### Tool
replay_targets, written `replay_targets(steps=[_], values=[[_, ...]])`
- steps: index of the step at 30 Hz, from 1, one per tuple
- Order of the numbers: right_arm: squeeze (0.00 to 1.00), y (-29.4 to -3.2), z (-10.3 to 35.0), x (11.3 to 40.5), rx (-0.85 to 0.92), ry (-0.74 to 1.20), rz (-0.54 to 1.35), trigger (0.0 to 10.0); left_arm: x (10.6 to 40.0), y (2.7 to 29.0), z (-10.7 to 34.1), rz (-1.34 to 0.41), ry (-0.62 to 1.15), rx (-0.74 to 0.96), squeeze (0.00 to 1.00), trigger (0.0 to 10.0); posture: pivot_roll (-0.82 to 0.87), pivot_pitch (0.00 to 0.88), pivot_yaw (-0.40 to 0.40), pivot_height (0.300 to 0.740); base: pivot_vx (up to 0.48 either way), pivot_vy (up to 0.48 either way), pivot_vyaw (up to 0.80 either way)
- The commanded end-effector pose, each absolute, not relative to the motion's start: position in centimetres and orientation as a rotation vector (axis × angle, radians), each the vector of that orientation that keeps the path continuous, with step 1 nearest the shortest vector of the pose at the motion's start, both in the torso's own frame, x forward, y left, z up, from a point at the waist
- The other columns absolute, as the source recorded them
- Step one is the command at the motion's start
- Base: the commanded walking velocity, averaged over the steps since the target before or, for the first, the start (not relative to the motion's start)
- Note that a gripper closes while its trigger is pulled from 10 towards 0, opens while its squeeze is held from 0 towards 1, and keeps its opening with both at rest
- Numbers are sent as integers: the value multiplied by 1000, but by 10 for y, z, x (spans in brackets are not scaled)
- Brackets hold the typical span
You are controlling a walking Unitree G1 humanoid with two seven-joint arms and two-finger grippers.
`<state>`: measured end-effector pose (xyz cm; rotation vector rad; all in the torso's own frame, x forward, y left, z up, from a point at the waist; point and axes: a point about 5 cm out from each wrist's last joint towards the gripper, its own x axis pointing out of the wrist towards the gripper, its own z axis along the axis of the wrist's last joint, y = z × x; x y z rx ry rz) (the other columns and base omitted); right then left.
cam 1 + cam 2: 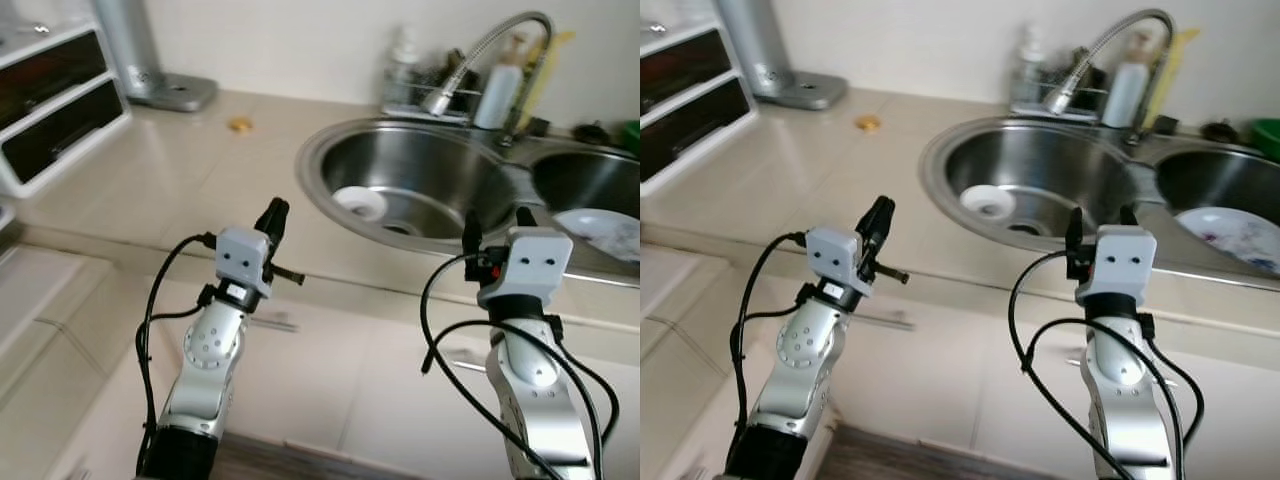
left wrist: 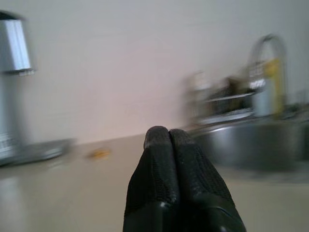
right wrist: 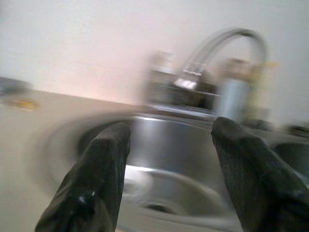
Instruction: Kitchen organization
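A round steel sink [image 1: 440,150] is set into the beige counter [image 1: 170,170]; a small white round dish [image 1: 360,203] lies in it. The second basin on the right holds a white plate [image 1: 605,232]. My left gripper [image 1: 272,215] hovers over the counter's front edge, left of the sink, with its fingers [image 2: 169,133] shut and empty. At the sink's front rim, my right gripper [image 1: 497,225] stands open and empty; in the right wrist view its fingers [image 3: 171,128] frame the basin.
A curved faucet [image 1: 480,55], a white soap bottle [image 1: 498,90] and a rack of bottles stand behind the sink. A small yellow bit [image 1: 239,124] lies on the counter. A silver appliance [image 1: 160,85] and a drawer unit [image 1: 50,100] stand far left. Cabinet fronts run below.
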<state>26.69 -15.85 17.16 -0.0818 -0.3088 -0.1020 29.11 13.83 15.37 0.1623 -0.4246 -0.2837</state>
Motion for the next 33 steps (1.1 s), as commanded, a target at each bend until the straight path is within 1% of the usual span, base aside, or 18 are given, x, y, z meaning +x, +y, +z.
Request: replay_targets(steps=[1, 6, 11, 13, 23, 33], values=[[0, -169, 173, 266, -101, -309, -142, 10000, 292, 131, 158, -298, -449, 155, 0, 10000, 129, 0, -63, 740, 0, 0, 0], [0, -174, 167, 267, -147, -271, -174, 10000, 291, 130, 159, -302, -458, 161, 0, 10000, 128, 0, -64, 740, 0, 0, 0], [0, -177, 164, 267, -116, -250, -194, 10000, 292, 130, 159, -305, -460, 164, 0, 10000, 126, 0, -63, 740, 0, 0, 0], [0, -179, 163, 267, -95, -241, -202, 10000, 292, 130, 159, -305, -460, 164, 0, 10000, 125, 0, -63, 740, 0, 0, -800], [0, -185, 161, 262, -123, -233, -228, 10000, 292, 129, 159, -306, -465, 166, 0, 10000, 120, 0, -65, 740, 0, 0, -800], [0, -185, 161, 257, -128, -235, -222, 10000, 292, 129, 159, -305, -473, 173, 0, 10000, 116, 0, -65, 740, 0, 0, -800]])
